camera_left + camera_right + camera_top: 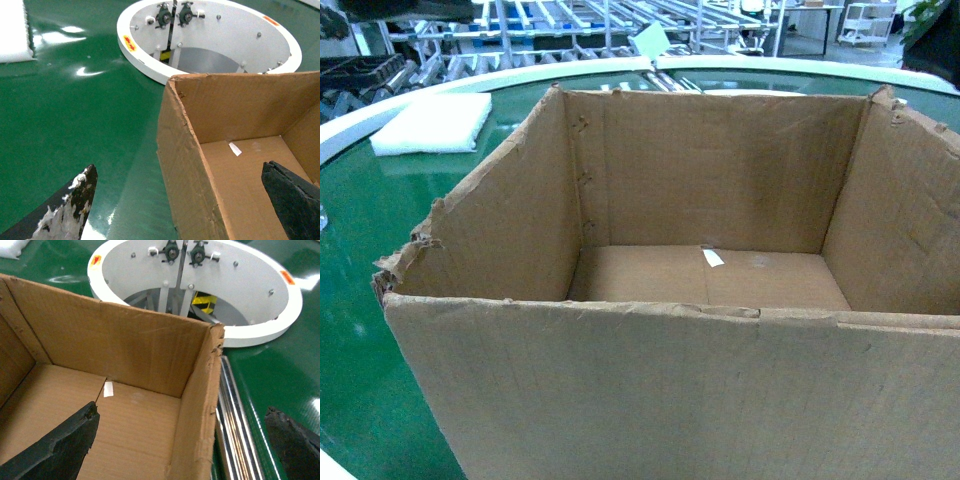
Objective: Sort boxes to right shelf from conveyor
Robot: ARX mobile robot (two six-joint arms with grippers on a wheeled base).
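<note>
A large brown cardboard box with ragged top edges stands open on the glossy green conveyor, filling most of the head view. A small white sticker lies on its floor. Parts of both grippers show at the top corners of the head view. My left gripper is open and straddles the box's left wall, one finger outside over the belt and the other inside. My right gripper is open astride the right wall in the same way. No finger visibly touches the cardboard.
A white foam pad lies on the belt at the far left. The conveyor's white inner ring sits just beyond the box. Steel racks with roller lanes stand behind the belt; I cannot tell which is the right shelf.
</note>
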